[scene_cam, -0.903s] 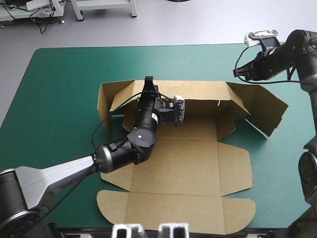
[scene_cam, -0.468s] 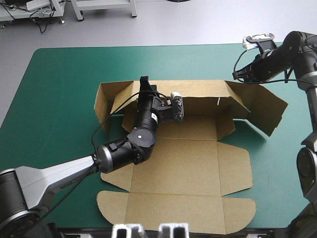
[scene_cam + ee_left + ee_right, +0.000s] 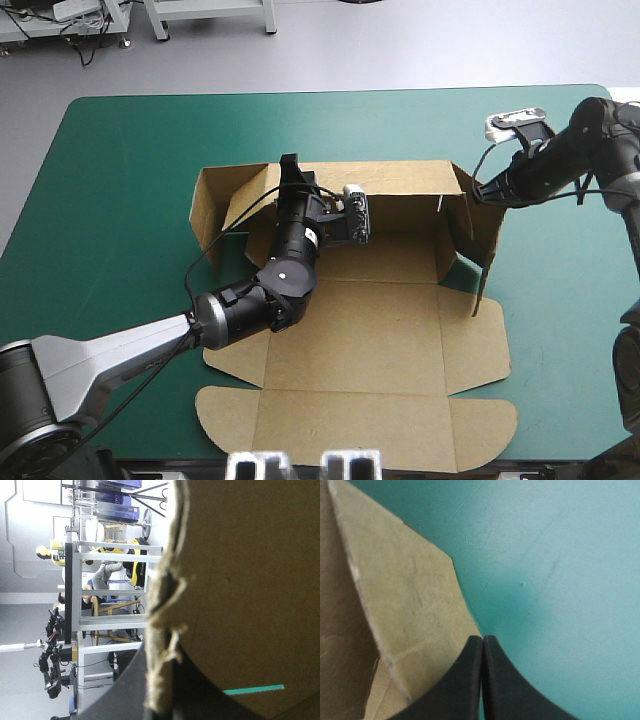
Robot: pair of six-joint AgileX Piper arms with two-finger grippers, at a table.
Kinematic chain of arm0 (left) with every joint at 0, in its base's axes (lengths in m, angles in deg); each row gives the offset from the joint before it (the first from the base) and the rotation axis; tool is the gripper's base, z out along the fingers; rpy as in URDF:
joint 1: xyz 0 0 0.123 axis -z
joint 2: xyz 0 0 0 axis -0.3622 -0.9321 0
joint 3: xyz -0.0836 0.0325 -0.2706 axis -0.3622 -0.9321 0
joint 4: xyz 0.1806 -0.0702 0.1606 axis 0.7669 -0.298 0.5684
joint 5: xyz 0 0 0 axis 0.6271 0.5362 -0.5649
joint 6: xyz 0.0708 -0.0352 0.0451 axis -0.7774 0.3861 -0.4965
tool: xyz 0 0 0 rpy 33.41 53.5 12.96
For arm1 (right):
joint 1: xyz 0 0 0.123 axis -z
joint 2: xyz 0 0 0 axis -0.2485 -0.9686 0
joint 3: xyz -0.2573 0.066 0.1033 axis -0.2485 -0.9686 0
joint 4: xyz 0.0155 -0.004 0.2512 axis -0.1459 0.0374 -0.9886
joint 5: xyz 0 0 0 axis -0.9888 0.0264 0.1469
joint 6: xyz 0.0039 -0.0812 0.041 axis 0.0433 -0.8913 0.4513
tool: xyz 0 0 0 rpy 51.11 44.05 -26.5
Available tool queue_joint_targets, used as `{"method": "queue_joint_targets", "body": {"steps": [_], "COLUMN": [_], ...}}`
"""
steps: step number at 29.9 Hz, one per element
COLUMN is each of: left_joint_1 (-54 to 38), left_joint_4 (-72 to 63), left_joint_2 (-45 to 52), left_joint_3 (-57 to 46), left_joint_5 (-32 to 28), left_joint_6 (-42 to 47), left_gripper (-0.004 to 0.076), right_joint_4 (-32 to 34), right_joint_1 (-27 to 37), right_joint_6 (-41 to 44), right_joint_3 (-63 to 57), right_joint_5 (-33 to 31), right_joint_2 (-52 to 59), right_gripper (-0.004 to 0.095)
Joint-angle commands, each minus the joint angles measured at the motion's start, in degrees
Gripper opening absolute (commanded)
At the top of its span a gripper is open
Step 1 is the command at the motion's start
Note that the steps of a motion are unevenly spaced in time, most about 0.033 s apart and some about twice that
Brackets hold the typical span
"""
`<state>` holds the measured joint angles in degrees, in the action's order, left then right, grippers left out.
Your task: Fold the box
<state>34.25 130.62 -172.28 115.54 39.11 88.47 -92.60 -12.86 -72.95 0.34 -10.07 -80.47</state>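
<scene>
The brown box (image 3: pixel 370 350) lies open on the teal-green cover, its far wall (image 3: pixel 400 185) raised. My left gripper (image 3: pixel 292 168) is at the left part of that wall's top edge. In the left wrist view the board (image 3: pixel 240 580) runs edge-on between the black fingers, so the left gripper (image 3: pixel 162 700) is shut on the box. My right gripper (image 3: pixel 478 190) is shut and presses against the outside of the right end flap (image 3: pixel 485 240), which stands upright. In the right wrist view the shut gripper (image 3: pixel 482 642) points at the cover right beside the flap (image 3: pixel 405 605), with nothing between its fingers.
The lid panel (image 3: pixel 360 430) lies flat and reaches the table's near edge. The left end flap (image 3: pixel 210 200) stands up at the box's left corner. Bare teal-green cover (image 3: pixel 120 200) stretches to the left, far side and right of the box.
My right gripper has moved down and toward the box. The right end flap, spread outward earlier, has swung inward and now stands upright. The left arm has barely shifted.
</scene>
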Motion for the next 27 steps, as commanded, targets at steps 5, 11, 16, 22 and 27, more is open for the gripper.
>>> {"method": "queue_joint_targets", "body": {"steps": [5,11,16,22,27], "left_joint_1": [0.3,0.3,0.3,0.3,0.3], "left_joint_4": [2.1,1.8,1.8,1.8,1.8], "left_joint_2": [2.3,2.3,2.3,2.3,2.3], "left_joint_3": [1.5,1.5,1.5,1.5,1.5], "left_joint_5": [1.3,1.3,0.8,-0.6,-0.6], "left_joint_6": [1.3,1.3,1.3,1.3,1.3], "left_gripper": [-0.0010,-0.0010,-0.0010,-0.0010,-0.0010], "right_joint_4": [-8.1,-17.3,-31.9,-43.9,-42.6], "right_joint_1": [0.3,0.3,0.3,0.3,0.3], "right_joint_6": [-6.0,-16.3,-30.7,-47.2,-49.3], "right_joint_3": [-9.0,-23.9,-33.9,-39.2,-40.1], "right_joint_5": [7.7,23.2,33.2,31.7,30.3], "right_joint_2": [7.4,11.4,15.1,16.1,16.4], "right_gripper": [-0.0024,-0.0024,-0.0024,-0.0024,-0.0022]}}
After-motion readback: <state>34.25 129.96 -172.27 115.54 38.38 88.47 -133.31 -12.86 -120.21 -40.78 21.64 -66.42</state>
